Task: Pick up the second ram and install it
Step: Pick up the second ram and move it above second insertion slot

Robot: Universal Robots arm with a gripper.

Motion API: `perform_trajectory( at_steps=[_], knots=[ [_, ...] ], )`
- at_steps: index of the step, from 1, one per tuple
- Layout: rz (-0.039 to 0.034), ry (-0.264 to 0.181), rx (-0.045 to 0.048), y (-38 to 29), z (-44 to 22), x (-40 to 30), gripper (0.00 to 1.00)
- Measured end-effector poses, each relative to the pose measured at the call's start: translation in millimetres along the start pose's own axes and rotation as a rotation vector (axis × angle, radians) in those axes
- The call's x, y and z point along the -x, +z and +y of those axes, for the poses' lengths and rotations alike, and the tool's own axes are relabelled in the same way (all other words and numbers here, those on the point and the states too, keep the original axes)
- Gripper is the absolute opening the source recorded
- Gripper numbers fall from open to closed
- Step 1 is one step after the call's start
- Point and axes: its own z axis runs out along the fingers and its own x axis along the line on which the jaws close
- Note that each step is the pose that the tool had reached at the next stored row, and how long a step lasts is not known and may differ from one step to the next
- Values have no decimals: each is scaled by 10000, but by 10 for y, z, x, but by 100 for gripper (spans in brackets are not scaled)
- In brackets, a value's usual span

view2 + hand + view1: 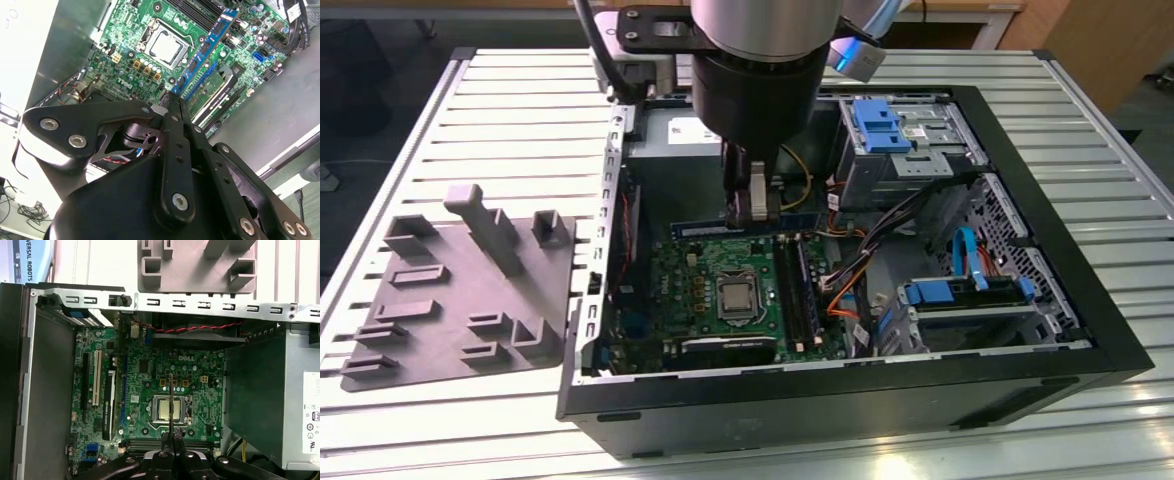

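Observation:
My gripper (750, 212) is shut on the second ram (707, 229), a narrow blue-edged stick with black chips. It hangs inside the open computer case, just above the far end of the green motherboard (707, 290). In the second wrist view the ram (205, 50) reaches out from the gripper (172, 97) over the board, beside the black memory sockets (220, 107). In the first wrist view the ram (171, 395) shows edge-on as a thin line over the processor socket (170, 410), held by the gripper (171, 436).
A dark blue-purple stick (212, 90) sits in one memory socket. The black case wall (854, 400) rings the board, with drive bays (947, 300), blue clips and loose cables at the exterior view's right. A grey moulded tray (454, 300) lies on the slatted table outside the case.

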Motion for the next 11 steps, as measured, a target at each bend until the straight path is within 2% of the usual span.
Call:
perform_trajectory(
  at_steps=[11],
  knots=[
    [1,0,0,29,-1,-2,12]
  ],
)
